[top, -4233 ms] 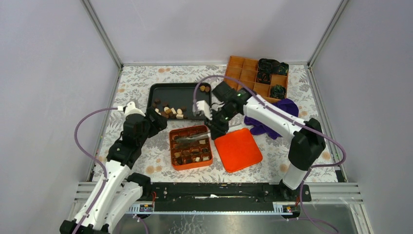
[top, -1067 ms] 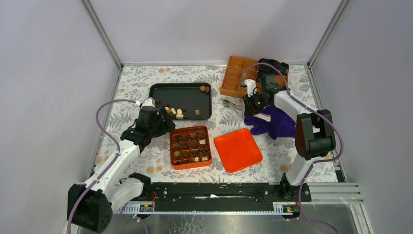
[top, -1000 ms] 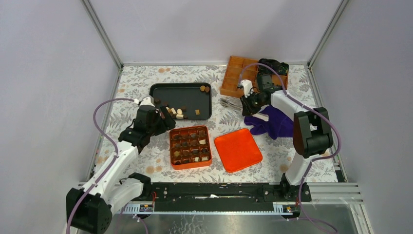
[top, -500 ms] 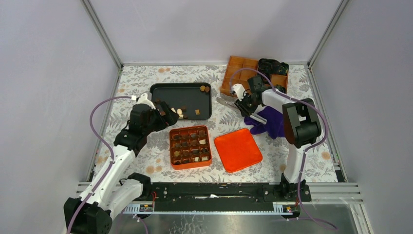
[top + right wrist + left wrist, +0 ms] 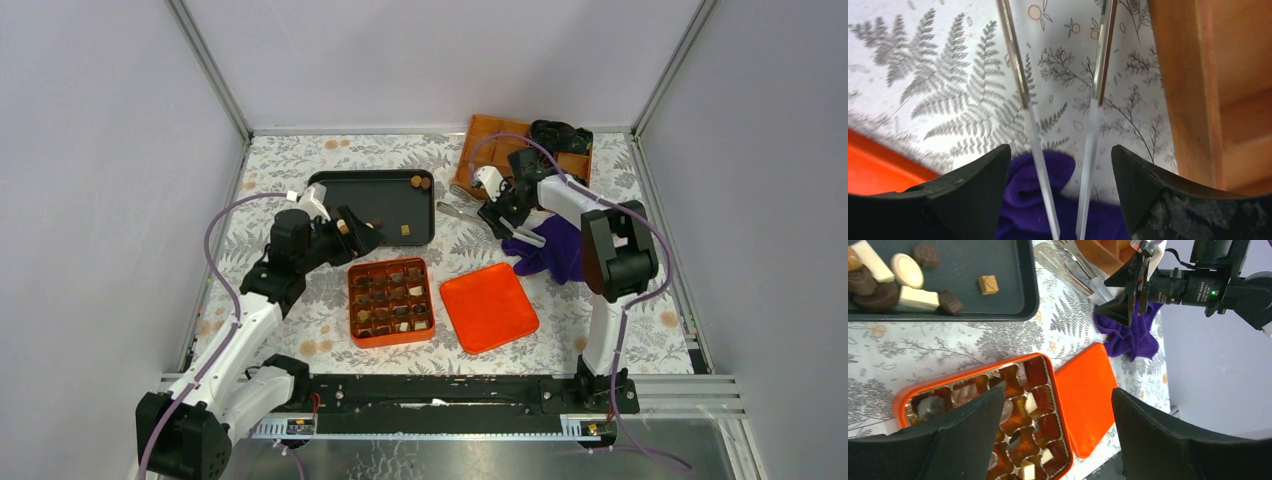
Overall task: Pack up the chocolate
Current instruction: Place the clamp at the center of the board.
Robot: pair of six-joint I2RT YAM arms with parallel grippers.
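Loose chocolate [image 5: 898, 280] lies in the black tray [image 5: 372, 190], and more chocolate [image 5: 392, 298] fills cups of the orange box [image 5: 913, 392]. My left gripper [image 5: 362, 238] hangs open above the tray's near edge; in its wrist view the left gripper [image 5: 1058, 407] holds nothing, with the box below it. My right gripper [image 5: 496, 214] is open near the tongs [image 5: 455, 208] on the table. In the right wrist view both arms of the tongs [image 5: 1018, 75] run between the right gripper [image 5: 1060, 165] jaws, which touch neither arm.
An orange lid [image 5: 488, 306] lies right of the box. A purple cloth [image 5: 552, 250] sits under the right arm. A wooden divided organizer [image 5: 500, 145] with black-and-green bundles [image 5: 560, 135] stands at the back right. Walls enclose the floral table.
My right gripper has opened and let go of the tongs, which now rest on the table. My left arm has shifted right, toward the tray's near edge.
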